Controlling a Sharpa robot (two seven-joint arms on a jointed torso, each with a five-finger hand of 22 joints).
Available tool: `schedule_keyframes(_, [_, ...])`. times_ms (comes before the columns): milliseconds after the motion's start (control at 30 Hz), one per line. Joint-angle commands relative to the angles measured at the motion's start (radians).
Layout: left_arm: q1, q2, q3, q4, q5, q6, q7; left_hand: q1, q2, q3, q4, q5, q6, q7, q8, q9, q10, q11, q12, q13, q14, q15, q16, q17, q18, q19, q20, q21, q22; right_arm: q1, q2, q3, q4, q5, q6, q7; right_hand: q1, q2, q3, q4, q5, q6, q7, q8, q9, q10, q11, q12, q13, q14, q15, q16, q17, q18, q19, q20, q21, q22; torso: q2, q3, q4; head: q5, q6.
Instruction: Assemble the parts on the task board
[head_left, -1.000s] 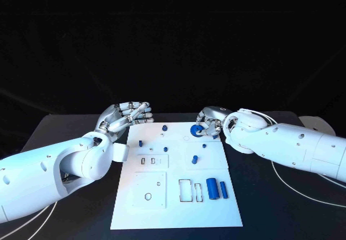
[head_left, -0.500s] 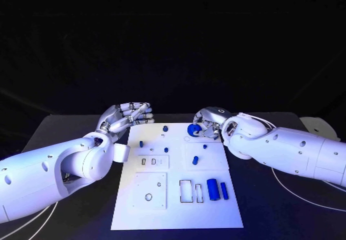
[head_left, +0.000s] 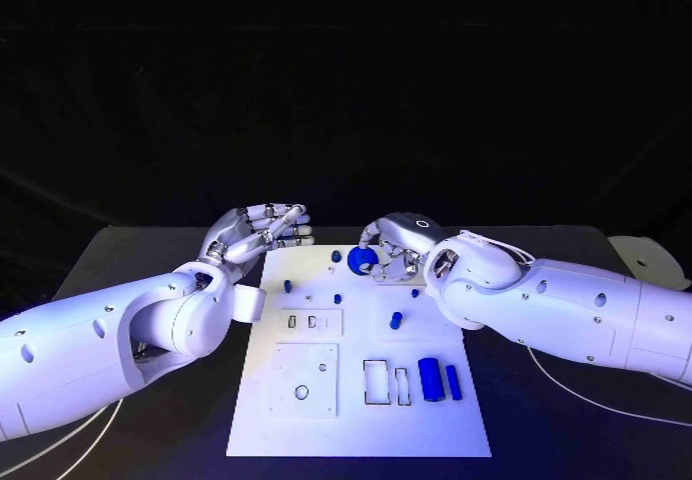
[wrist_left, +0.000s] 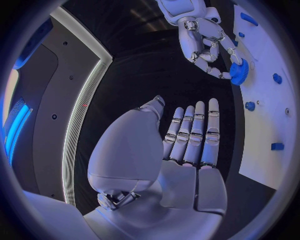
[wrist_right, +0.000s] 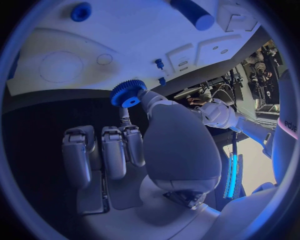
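Right hand (head_left: 392, 240) pinching a blue toothed gear (head_left: 362, 260) between thumb and fingertip, held over the far end of the white task board (head_left: 353, 420); whether the gear touches the board is unclear. Left hand (head_left: 260, 232) beside the board's far left corner, fingers extended together, holding nothing.

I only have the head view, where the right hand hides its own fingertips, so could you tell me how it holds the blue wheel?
Observer: The right hand pinches the toothed wheel between thumb and one finger; the other fingers are off it.
Operator: Thank you. Is anything in the left palm?
Observer: No, the left hand holds nothing; its fingers lie side by side.
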Motion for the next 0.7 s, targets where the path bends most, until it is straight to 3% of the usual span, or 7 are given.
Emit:
schedule_keyframes(33, [0.001,0.005,0.001,0.002,0.003,0.008,0.006,0.004,0.003,0.004,0.001,0.002,0.003,0.032,-0.007,-0.002,0.002,0.004,-0.003,0.0,0.005,0.005,-0.006,0.001,0.015,0.008,0.0,-0.004,-0.001,0.001,0.021,0.0,-0.012,-0.043,-0.032,-0.002,-0.01,0.0,0.004,0.002,0.006,0.03,-0.027,-0.002,0.008,0.028,-0.005,0.002,0.177,0.102,-0.007,0.006,0.253,-0.02,0.101,-0.008,0.007,0.257,0.001,-0.001,0.0016,0.001,-0.001])
schedule_keyframes(267, [0.001,0.009,0.001,0.001,0.003,0.007,0.006,0.002,0.004,0.004,0.003,0.002,0.002,0.032,-0.008,-0.002,0.001,0.005,-0.004,0.0,0.005,0.005,-0.007,0.002,0.015,0.008,0.0,-0.005,-0.001,-0.008,0.08,-0.003,-0.065,-0.051,-0.029,0.0,-0.01,-0.001,0.006,0.002,0.007,0.029,-0.027,-0.003,0.008,0.027,-0.005,0.001,0.177,0.102,-0.007,0.006,0.252,-0.02,0.101,-0.008,0.007,0.257,0.001,-0.0022,0.003,0.009,-0.005])
schedule_keyframes(400, [0.001,0.012,0.001,0.0,0.003,0.006,0.006,0.001,0.004,0.004,0.003,0.002,0.002,0.032,-0.008,-0.002,0.001,0.005,-0.004,0.0,0.005,0.005,-0.008,0.002,0.015,0.008,0.0,-0.005,-0.001,-0.018,0.11,-0.004,-0.094,-0.056,-0.031,-0.002,-0.009,-0.001,0.007,0.0,0.008,0.029,-0.027,-0.003,0.008,0.027,-0.005,0.001,0.176,0.102,-0.007,0.006,0.252,-0.02,0.101,-0.008,0.007,0.258,0.001,-0.0007,0.003,0.017,-0.006])
schedule_keyframes(700, [0.001,0.015,0.001,-0.007,0.003,0.0,0.009,-0.002,0.004,0.004,0.004,0.002,0.002,0.033,-0.009,-0.003,0.001,0.006,-0.006,0.0,0.002,0.006,-0.01,0.002,0.014,0.005,0.002,-0.008,-0.003,-0.032,0.156,-0.011,-0.147,-0.06,-0.038,0.002,-0.005,-0.003,0.015,-0.006,0.006,0.028,-0.027,-0.004,0.009,0.026,-0.005,-0.001,0.176,0.101,-0.007,0.005,0.249,-0.02,0.101,-0.008,0.006,0.257,0.001,-0.0009,0.0034,0.021,-0.008])
